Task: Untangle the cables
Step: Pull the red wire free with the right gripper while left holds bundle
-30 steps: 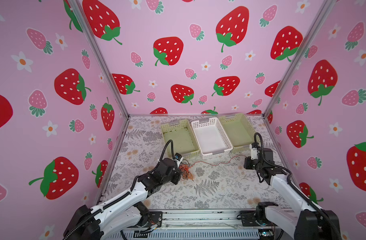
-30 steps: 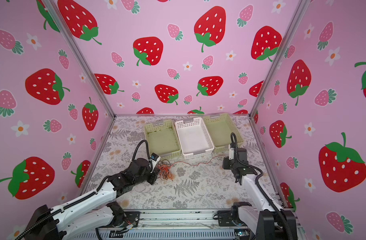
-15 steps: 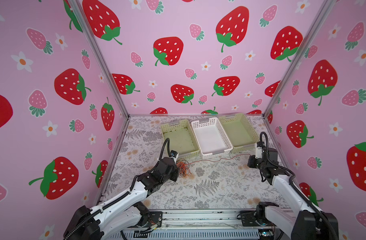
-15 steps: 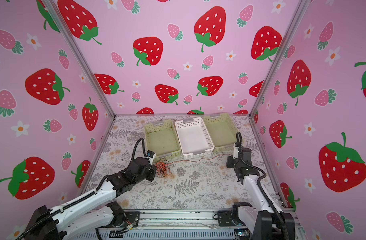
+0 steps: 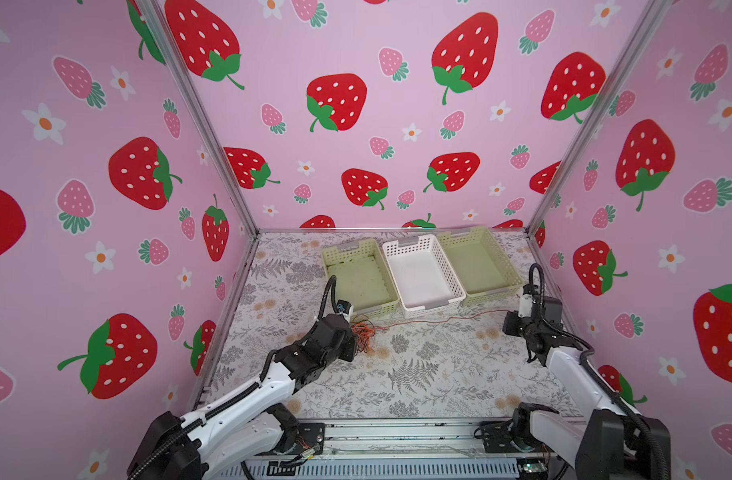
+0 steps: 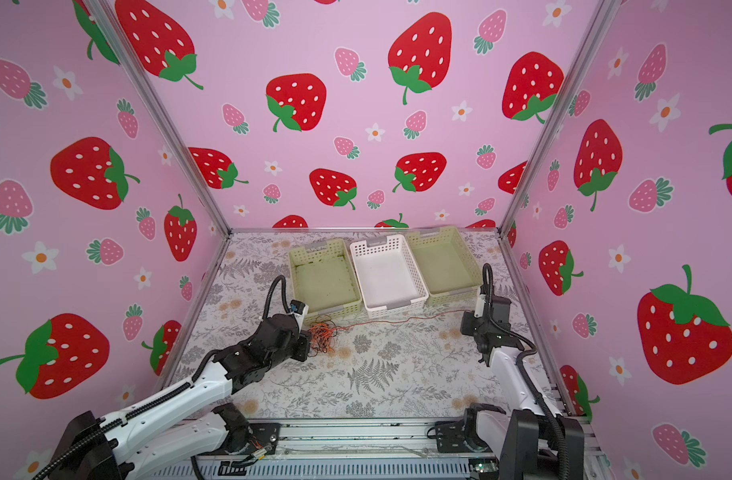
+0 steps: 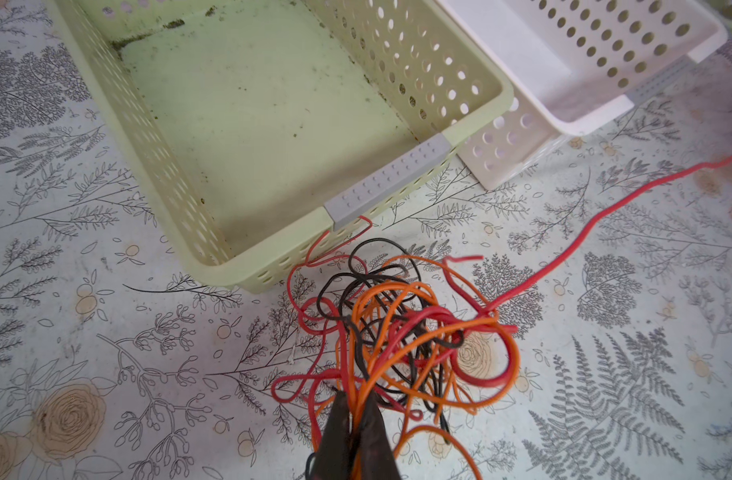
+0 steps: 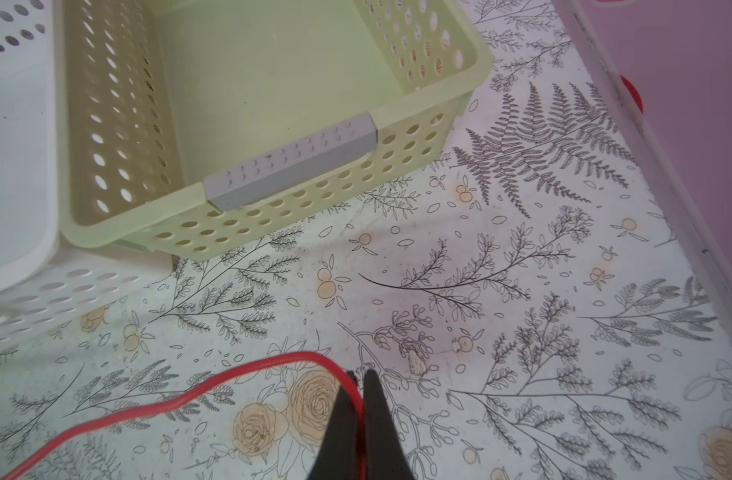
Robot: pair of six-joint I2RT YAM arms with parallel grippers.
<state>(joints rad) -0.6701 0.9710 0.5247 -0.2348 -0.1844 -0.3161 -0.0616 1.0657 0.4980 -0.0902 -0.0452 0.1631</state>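
Note:
The cables (image 7: 401,336) are a knot of red, orange and black wires on the floral mat, just in front of the left green basket, and show in both top views (image 5: 363,336) (image 6: 322,337). My left gripper (image 7: 355,397) is shut on orange strands at the knot's edge. One red cable (image 5: 439,320) (image 6: 397,321) (image 7: 605,216) runs out of the knot, past the white basket's front, to the right. My right gripper (image 8: 358,376) is shut on that red cable (image 8: 189,395) near its end, in front of the right green basket.
Three perforated baskets stand in a row at the back: a green basket (image 5: 347,247) (image 7: 397,54), a white basket (image 5: 410,243) (image 7: 605,41) and another green basket (image 5: 468,233) (image 8: 293,166). The enclosure's metal rail (image 8: 646,166) runs close to my right gripper.
My right gripper has moved a little further right with the red cable, which now runs straighter. The left gripper and the knot have shifted slightly towards the baskets.

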